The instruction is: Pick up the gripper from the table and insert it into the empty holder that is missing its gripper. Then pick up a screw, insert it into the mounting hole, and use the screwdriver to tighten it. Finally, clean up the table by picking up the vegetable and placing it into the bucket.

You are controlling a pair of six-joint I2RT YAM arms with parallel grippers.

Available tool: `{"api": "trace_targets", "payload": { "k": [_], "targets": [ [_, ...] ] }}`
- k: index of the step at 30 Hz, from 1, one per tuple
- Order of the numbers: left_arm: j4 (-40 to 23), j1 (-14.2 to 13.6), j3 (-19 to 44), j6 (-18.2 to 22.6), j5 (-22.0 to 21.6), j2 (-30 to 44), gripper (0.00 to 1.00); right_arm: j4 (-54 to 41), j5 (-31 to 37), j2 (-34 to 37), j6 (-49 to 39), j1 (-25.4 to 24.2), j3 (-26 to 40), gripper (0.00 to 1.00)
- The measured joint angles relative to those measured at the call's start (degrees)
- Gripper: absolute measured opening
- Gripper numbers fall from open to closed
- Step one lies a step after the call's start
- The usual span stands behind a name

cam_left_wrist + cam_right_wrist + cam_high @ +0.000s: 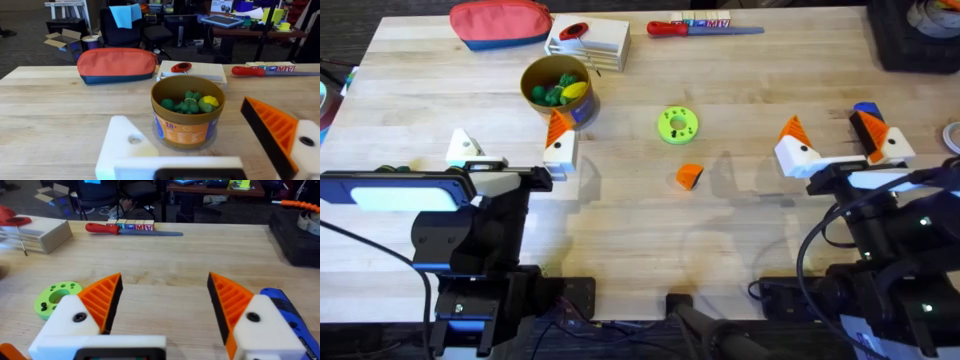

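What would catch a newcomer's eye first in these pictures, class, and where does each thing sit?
Probably the small orange finger pad, lying alone on the pale table near the middle, just below the lime-green disc. Next, the yellow-tan bucket of green and yellow toys toward the far left, with the red pouch behind it.

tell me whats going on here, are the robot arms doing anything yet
Nothing is being handled yet. Both arms sit back at the near edge of the table. The left hand is open and is missing one orange pad; the right hand is open with both pads. The loose orange finger pad lies mid-table near the lime-green disc. The bucket already holds green and yellow toy pieces.
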Motion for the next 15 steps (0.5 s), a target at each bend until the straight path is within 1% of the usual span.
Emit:
{"api": "trace_targets", "payload": {
  "k": [15],
  "targets": [
    [-0.1, 0.0, 0.0, 0.0, 0.0, 0.0, 0.986, -0.5, 0.0, 0.0, 0.0, 0.0, 0.0, 0.992]
  ]
}}
